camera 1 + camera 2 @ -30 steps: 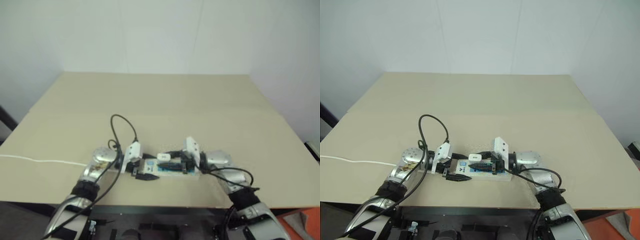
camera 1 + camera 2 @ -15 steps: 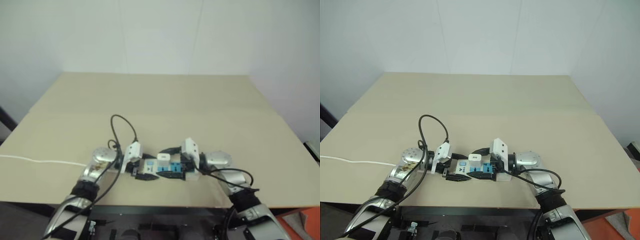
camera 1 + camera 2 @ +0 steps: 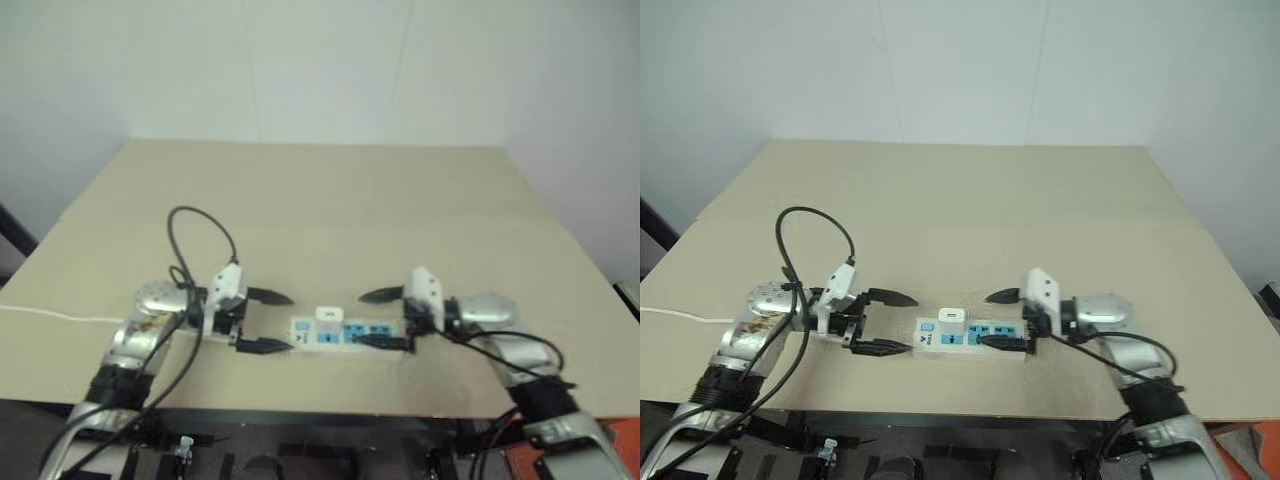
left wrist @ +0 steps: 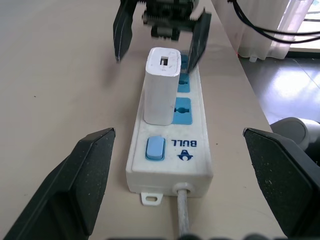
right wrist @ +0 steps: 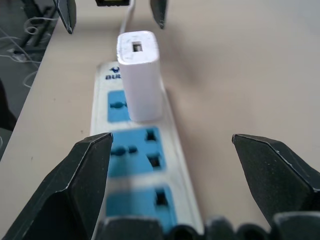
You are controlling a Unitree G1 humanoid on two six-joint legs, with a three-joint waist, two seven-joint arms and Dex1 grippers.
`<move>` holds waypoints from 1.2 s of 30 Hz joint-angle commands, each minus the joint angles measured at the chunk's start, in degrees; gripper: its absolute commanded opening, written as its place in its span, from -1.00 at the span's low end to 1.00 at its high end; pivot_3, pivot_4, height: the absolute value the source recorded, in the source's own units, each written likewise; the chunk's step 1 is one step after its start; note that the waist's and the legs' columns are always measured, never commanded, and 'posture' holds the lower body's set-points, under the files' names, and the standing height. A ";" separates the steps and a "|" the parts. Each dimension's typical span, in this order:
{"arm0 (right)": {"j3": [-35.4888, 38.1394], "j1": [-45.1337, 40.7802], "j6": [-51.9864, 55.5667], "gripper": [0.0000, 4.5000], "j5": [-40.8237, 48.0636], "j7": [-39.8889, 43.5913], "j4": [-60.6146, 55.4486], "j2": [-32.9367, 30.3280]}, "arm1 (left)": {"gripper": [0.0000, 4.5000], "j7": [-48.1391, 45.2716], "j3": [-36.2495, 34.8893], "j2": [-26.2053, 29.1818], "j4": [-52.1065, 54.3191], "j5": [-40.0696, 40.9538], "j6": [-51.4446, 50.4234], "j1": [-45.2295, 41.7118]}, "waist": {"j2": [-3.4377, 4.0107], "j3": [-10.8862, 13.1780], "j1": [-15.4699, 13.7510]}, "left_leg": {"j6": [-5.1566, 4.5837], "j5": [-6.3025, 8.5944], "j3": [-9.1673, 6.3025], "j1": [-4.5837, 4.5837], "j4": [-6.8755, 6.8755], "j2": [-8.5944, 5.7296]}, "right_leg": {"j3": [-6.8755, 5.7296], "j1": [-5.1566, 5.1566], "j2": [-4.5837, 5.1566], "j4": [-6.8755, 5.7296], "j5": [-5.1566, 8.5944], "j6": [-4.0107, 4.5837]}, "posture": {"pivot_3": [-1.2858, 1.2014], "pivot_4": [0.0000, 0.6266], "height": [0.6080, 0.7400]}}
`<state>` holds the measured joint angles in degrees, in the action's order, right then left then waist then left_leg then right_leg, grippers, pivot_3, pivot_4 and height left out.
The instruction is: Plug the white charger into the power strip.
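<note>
Plugged upright into the long flat white power strip (image 4: 170, 145) with blue socket faces, the small white rounded charger block (image 4: 161, 85) stands in the socket nearest the strip's blue switch, close to the end where the thin white cord leaves. You would find the strip lying lengthwise along the near edge of the beige table (image 3: 970, 200), between the two arms.

Your left gripper (image 3: 880, 320) sits just off the cord end of the strip, its two black fingers spread wide with nothing between them. Your right gripper (image 3: 1002, 318) faces it from the opposite end, fingers likewise spread and empty; its lower finger lies over or just above the far sockets, and contact cannot be told. Both point inward along the strip, level with the charger, which suggests they bracketed it from either side to steady it.

Judging by the charger's straight, seated stance, the plugging looks complete.
</note>
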<state>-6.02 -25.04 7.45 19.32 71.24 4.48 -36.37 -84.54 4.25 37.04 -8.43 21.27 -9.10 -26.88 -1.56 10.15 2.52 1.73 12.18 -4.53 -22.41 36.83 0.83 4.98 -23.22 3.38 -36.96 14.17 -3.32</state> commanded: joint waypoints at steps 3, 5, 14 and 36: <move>8.50 3.23 2.44 1.00 5.39 1.75 -6.24 -6.87 | 0.98 0.77 -6.14 5.35 6.28 4.53 -2.97 3.61 | -0.01 0.18 0.26 | 0.00 0.00 0.03 0.02 -0.01 0.03 | 0.02 0.00 -0.01 0.01 0.06 -0.09 | 0.03 -0.52 1.00; 10.99 5.11 2.21 1.00 6.23 2.20 -6.31 -9.01 | 0.98 1.06 -8.49 7.82 7.36 5.32 -3.73 5.94 | -0.02 0.21 0.24 | 0.00 0.00 0.04 0.05 -0.02 0.04 | 0.02 0.01 -0.02 0.01 0.08 -0.09 | 0.03 -0.52 1.00; 17.88 11.37 3.21 1.00 8.52 1.15 -8.05 -13.21 | 0.98 5.94 -18.31 13.80 14.06 9.53 -8.92 16.07 | -0.01 0.61 0.04 | 0.00 0.00 0.09 0.03 -0.02 0.07 | 0.04 0.02 0.00 0.08 0.10 -0.09 | 0.03 -0.52 1.00; 17.39 11.03 5.35 1.00 8.12 -0.86 -11.13 -13.37 | 0.98 6.44 -14.01 13.91 13.69 9.64 -9.79 13.06 | 0.01 0.67 -0.04 | 0.00 0.00 0.15 0.02 -0.02 0.07 | 0.07 0.01 -0.01 0.11 0.10 -0.08 | 0.03 -0.52 1.00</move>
<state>9.74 -14.31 12.41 26.08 70.69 -4.61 -48.83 -77.30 -9.93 50.18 5.33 30.81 -19.11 -13.05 -1.55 10.82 2.48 1.73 12.18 -4.39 -22.39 36.82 0.89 5.05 -23.21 3.36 -36.85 14.26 -3.40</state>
